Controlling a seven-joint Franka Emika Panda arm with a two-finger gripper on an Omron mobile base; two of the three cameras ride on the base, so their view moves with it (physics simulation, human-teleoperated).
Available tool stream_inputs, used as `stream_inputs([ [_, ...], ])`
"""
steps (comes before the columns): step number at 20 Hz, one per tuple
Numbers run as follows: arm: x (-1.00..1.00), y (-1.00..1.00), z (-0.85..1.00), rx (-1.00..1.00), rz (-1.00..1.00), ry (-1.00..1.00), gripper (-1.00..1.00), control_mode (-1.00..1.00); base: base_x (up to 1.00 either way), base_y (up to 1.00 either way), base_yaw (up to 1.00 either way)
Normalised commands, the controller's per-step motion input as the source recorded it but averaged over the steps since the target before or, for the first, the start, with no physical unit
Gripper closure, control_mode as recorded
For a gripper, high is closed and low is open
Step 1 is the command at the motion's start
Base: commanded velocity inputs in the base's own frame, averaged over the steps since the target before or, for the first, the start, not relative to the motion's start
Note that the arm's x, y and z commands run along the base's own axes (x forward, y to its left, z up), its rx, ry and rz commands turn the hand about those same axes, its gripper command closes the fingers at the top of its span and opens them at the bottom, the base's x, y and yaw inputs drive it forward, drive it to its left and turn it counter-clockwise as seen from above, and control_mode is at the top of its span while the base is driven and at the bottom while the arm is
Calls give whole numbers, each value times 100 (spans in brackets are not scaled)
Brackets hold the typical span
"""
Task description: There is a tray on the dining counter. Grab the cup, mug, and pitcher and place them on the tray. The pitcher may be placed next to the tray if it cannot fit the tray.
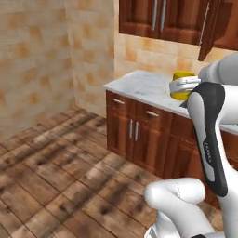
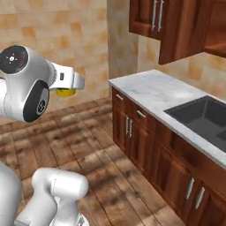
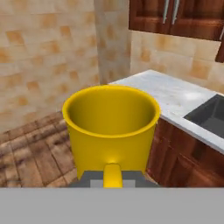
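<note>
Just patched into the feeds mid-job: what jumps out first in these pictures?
The yellow mug is the eye-catcher: it hangs in the air in front of the hand camera, upright and empty, with the hand shut on its handle. Behind it runs a marble counter with a black sink over reddish wood cabinets, and the white arm looms large in the left base view.

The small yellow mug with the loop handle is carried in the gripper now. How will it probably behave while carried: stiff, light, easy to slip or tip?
The small yellow mug with the loop handle looks rigid, so it should keep its shape. It appears empty, so probably light. The gripper seems shut at its handle side, so the mug might swing or slip on fast moves.
</note>
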Motion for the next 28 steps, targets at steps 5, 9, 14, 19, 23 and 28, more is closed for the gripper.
stream_inputs([
  [5,0,0,0,0,0,0,100,100,27,0,90],
  [9,0,0,0,0,0,0,100,100,85,-17,59],
  [14,0,0,0,0,0,0,100,100,100,-45,31],
  [19,0,0,0,0,0,0,100,100,100,-29,28],
  [23,0,0,0,0,0,0,100,100,100,0,31],
  [28,0,0,0,0,0,0,100,100,100,0,32],
])
